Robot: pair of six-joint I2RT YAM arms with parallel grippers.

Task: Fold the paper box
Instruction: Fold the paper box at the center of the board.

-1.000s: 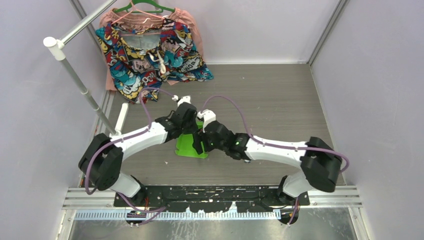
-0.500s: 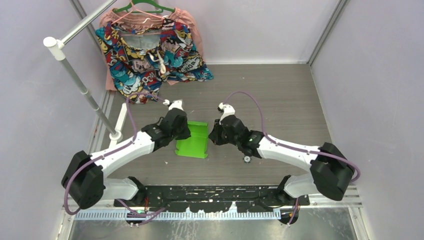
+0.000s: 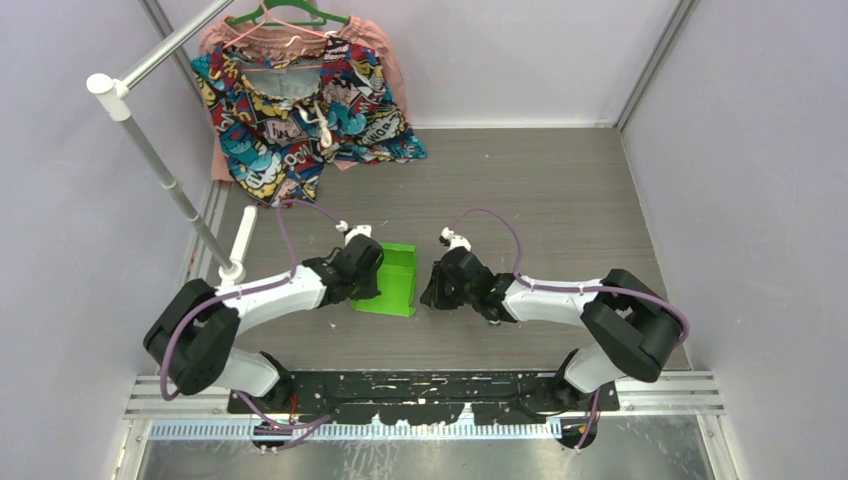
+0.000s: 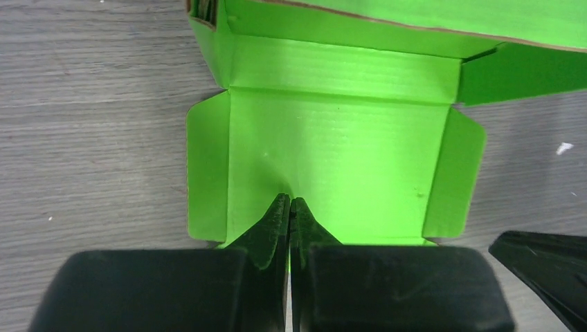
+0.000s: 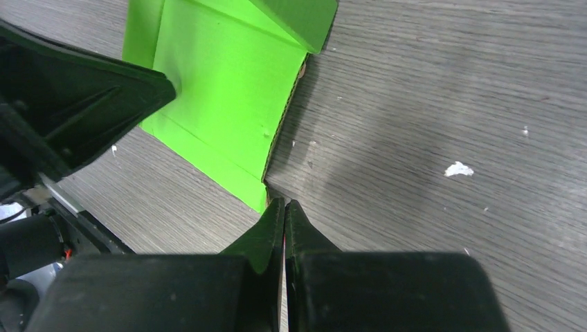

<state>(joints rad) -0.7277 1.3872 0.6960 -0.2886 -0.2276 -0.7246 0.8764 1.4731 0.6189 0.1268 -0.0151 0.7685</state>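
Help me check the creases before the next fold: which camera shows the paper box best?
Left wrist: the paper box fills the frame, its flat panel, side flaps and creases clear. Right wrist catches only one panel and edge; top external shows it small and partly hidden.

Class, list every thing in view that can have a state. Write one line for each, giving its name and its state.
Box: partly folded, one flap lying open and flat, side tabs bent up.
Left hand: shut, holding nothing, tips over the open flap.
Right hand: shut, holding nothing, beside the box's corner.
Shirt: on a hanger, bunched at the far left.
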